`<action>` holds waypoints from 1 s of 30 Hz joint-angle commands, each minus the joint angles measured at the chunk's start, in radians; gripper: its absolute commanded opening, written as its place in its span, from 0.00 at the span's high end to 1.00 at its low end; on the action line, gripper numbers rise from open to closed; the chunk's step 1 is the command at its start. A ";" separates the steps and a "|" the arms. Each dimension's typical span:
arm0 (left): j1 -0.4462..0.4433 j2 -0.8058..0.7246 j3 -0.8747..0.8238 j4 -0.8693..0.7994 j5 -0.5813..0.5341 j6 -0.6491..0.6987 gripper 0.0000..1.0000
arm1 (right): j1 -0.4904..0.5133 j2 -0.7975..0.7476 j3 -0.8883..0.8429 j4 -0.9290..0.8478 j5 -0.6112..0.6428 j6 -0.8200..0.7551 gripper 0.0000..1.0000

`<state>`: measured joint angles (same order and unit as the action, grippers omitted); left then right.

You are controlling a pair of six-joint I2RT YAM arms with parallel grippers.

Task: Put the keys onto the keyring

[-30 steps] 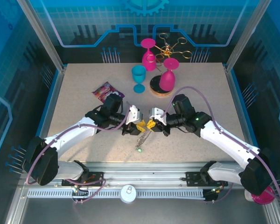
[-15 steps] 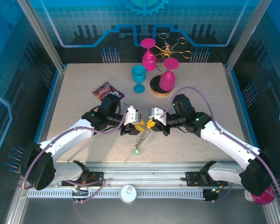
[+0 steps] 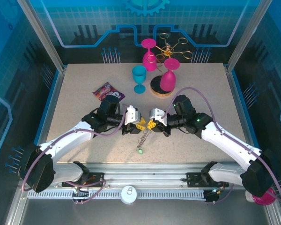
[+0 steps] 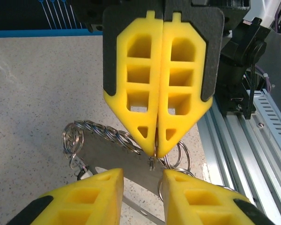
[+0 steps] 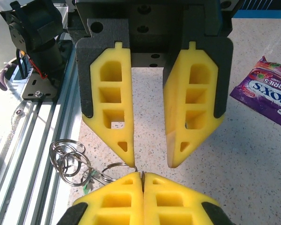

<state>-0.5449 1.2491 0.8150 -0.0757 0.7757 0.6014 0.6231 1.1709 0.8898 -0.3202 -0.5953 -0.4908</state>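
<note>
Right tool (image 4: 155,151): clamped fully shut, yellow fingertips pressed flat together, pinching a small ring of the keyring (image 4: 107,132) at the very tips. Left tool (image 5: 152,164): jaws parted to a narrow gap, bare worktop (image 5: 253,154) visible through it, nothing gripped between the pads. Tip to tip with right tool, almost touching.

Keyring bunched right under and between both sets of tips. In left wrist view: twisted run of linked rings just to one side of right tool's tips, more loose rings just to the other side. Flat metal strip (image 4: 117,157) slanting beneath the rings, one end reaching into left tool's gap; touching the pads or not, cannot tell. In right wrist view: one ring brushing a fingertip of left tool, a loose coil of rings off to the side toward the rail.

From overhead: chain dangling from the meeting point of the tools toward the arm bases, ending in a small green tag (image 3: 140,150) near the worktop; resting on it or just above, cannot tell. Single keys in the bunch too small to tell apart.

Candy packet (image 3: 107,90) behind left tool, well apart. Blue goblet (image 3: 139,78) and pink goblets (image 3: 168,77) well beyond both tools.
</note>
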 commanded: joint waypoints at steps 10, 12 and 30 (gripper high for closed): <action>0.009 0.024 -0.010 0.014 0.048 -0.006 0.72 | 0.021 -0.022 -0.005 0.067 -0.038 0.028 1.00; 0.008 0.029 -0.008 0.027 0.050 -0.018 0.73 | 0.025 -0.022 -0.005 0.073 -0.039 0.031 1.00; 0.009 0.024 -0.018 0.059 0.075 -0.025 0.96 | 0.054 0.013 -0.005 0.158 -0.040 0.092 1.00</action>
<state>-0.5385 1.2694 0.8024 -0.0463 0.8253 0.5735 0.6472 1.1824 0.8860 -0.2501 -0.5827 -0.4187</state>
